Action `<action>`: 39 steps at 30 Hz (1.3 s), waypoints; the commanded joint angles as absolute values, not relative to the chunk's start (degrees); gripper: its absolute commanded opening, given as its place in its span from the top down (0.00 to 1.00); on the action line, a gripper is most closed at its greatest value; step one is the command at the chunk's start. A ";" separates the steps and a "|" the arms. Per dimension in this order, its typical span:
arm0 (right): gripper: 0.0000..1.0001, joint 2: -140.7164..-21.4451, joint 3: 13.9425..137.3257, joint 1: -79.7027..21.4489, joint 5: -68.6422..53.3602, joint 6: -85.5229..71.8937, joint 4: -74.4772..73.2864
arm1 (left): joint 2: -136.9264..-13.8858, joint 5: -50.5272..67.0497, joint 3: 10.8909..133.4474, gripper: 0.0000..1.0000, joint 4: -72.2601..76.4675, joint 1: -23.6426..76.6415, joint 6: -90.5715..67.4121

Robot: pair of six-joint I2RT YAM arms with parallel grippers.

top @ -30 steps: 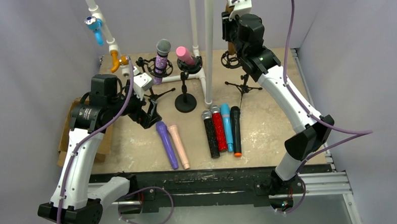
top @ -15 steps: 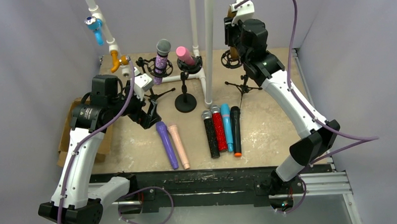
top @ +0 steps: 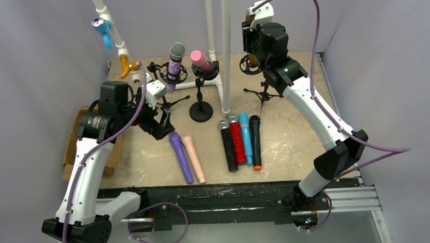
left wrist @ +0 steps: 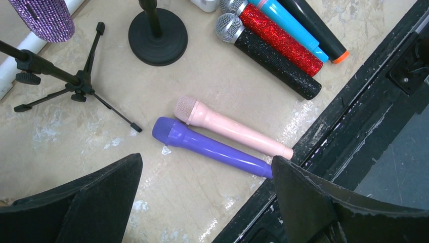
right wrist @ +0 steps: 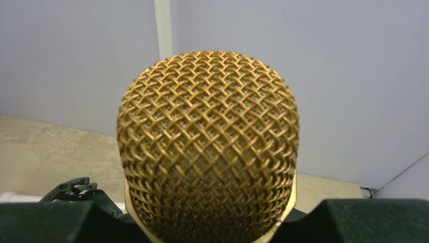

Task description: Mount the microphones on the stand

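Gold microphone (right wrist: 208,147): head up, pinched in the right claw (right wrist: 212,223), high over the far right of the desk (top: 290,140). Its mesh head fills the right wrist view. I cannot see how much of the handle the fingers cover.

Empty ring mount (top: 250,65): it sits on a thin tripod stand (top: 263,92), below the raised claw in the top view. I judge this to be the target.

- Risk one: the head hides nearly everything from the wrist camera, with only a dark edge of the mount showing at lower left. If the descent is off centre, the handle could land on the rim instead of going through it.
- Risk two: the tripod looks light, so a sideways push from the handle or the claw could tip it.
- Risk three: a smooth handle could slip in the grip if it jams in the ring.

White pipe frame (top: 227,50): it stands just beside the right arm's path, so a wide swing could strike it.

Purple glitter microphone (top: 174,63) and pink microphone (top: 201,60): both are already seated in mounts, well apart from the descent.

Left claw (top: 162,125): it is spread wide and holds nothing. It hangs above the purple microphone (left wrist: 212,148) and peach microphone (left wrist: 230,129) lying on the desk. A premature drop there could scatter the pair.
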State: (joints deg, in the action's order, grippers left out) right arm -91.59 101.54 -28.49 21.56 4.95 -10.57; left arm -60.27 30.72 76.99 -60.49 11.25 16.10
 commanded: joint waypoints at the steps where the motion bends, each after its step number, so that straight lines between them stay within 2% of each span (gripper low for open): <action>1: 0.92 -92.77 103.53 -28.44 22.47 4.83 -12.95 | -59.78 30.33 76.98 0.00 -59.35 10.57 16.69; 15: 0.83 -94.35 101.48 -28.39 23.59 4.14 -12.73 | -59.79 29.30 76.31 0.00 -59.15 10.20 16.92; 18: 0.74 -93.73 99.67 -28.43 23.44 3.60 -12.05 | -59.78 28.91 76.20 0.00 -58.98 10.03 16.90; 22: 0.49 -92.65 97.98 -28.47 21.91 2.44 -12.00 | -59.81 28.44 76.29 0.00 -58.77 9.72 16.76; 24: 0.40 -92.02 97.21 -28.39 21.71 1.81 -11.75 | -59.77 28.31 76.32 0.00 -58.58 9.54 16.71; 34: 0.32 -86.89 92.24 -28.47 21.17 0.49 -10.42 | -59.78 27.79 76.12 0.00 -58.54 8.91 16.86; 38: 0.18 -83.39 88.79 -28.42 22.08 -1.27 -10.74 | -59.92 27.63 75.71 0.00 -57.92 8.41 16.60; 39: 0.09 -82.69 88.32 -28.41 22.72 -1.88 -11.36 | -60.06 27.65 75.68 0.00 -57.78 8.29 16.39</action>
